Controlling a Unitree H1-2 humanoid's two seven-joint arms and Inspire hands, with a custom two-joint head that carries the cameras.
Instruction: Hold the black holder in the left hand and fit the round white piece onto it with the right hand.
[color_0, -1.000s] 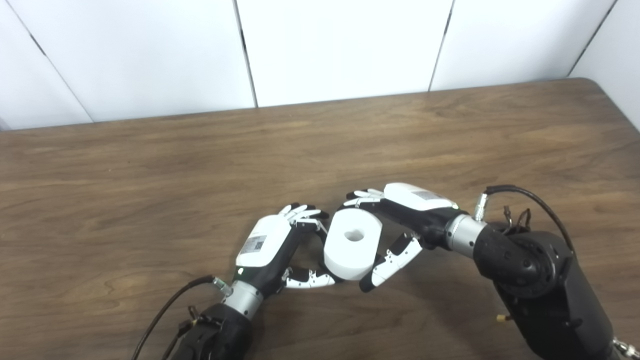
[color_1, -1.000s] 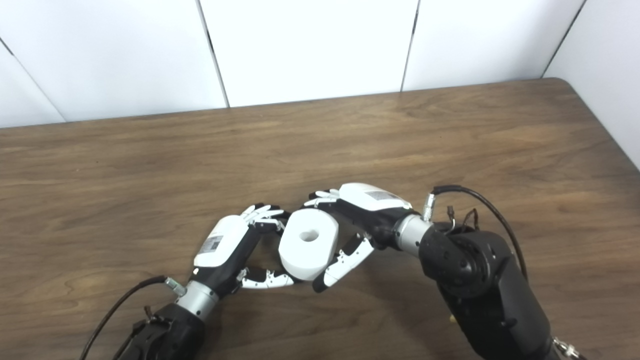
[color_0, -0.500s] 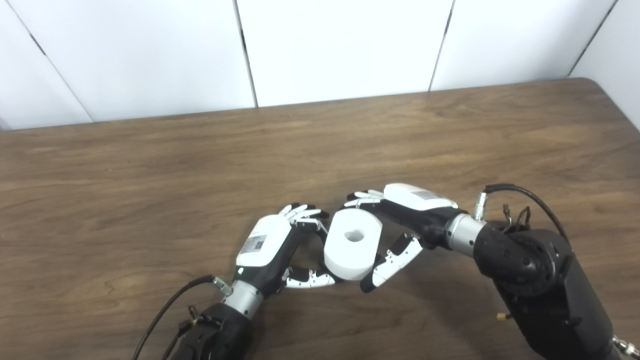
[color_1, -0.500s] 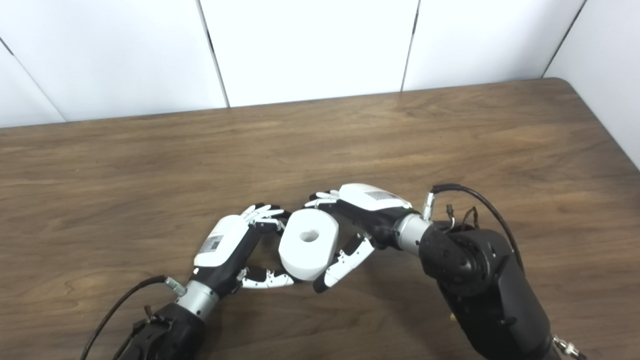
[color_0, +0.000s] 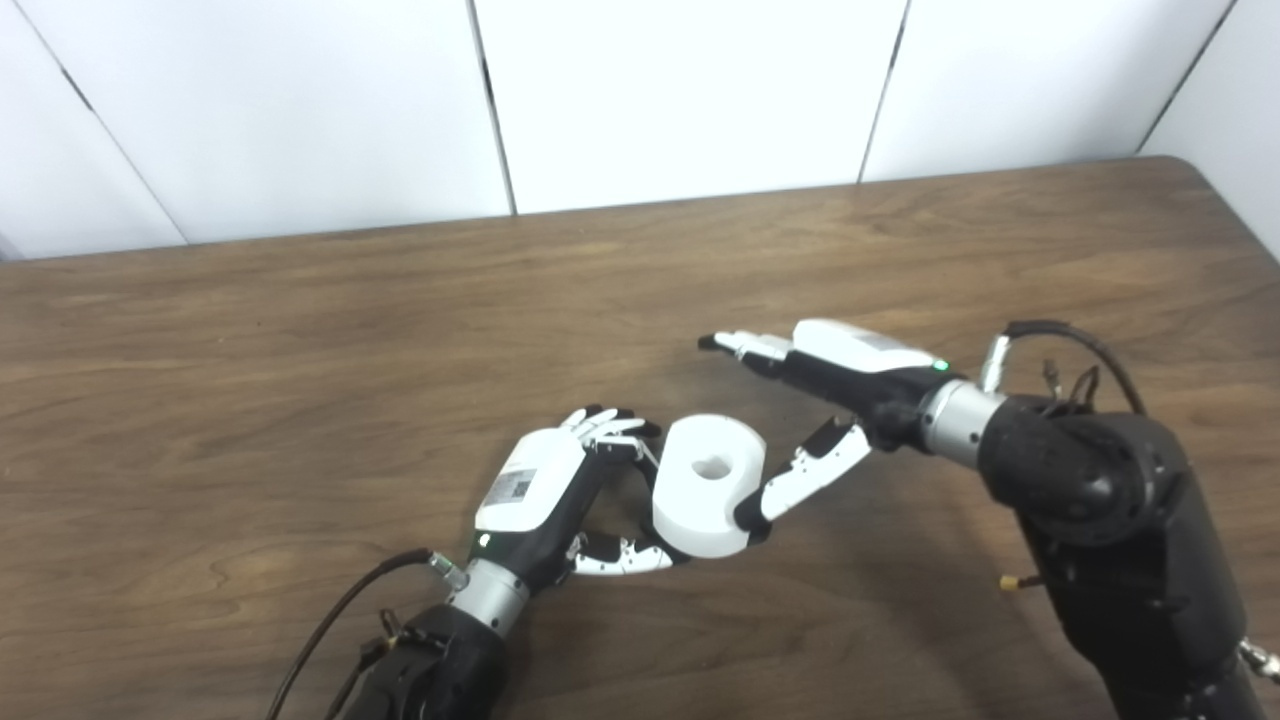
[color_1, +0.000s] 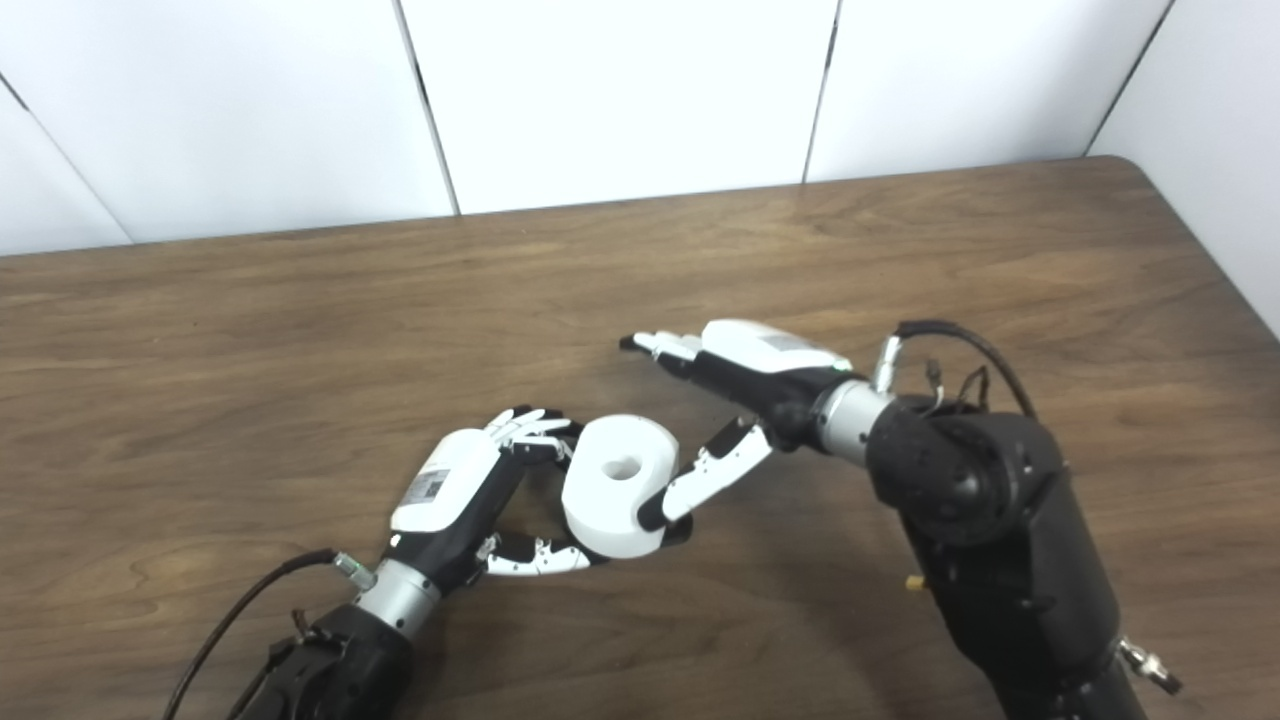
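White round piece, hole tilted upward, pinched by left hand on wooden table; right hand spread, thumb touching it.

Wooden table with a dark brown grain running left to right filled the lower three quarters of the frame; its far edge crossed the upper third, rising slightly toward the right, where a rounded corner showed at the upper right. Behind it stood a white panelled wall, divided by narrow dark seams that leaned outward toward the top of the frame. A second white surface met the table along its right edge. Lighting was even and diffuse, with a faint sheen on the tabletop near the far edge and soft shadows only.
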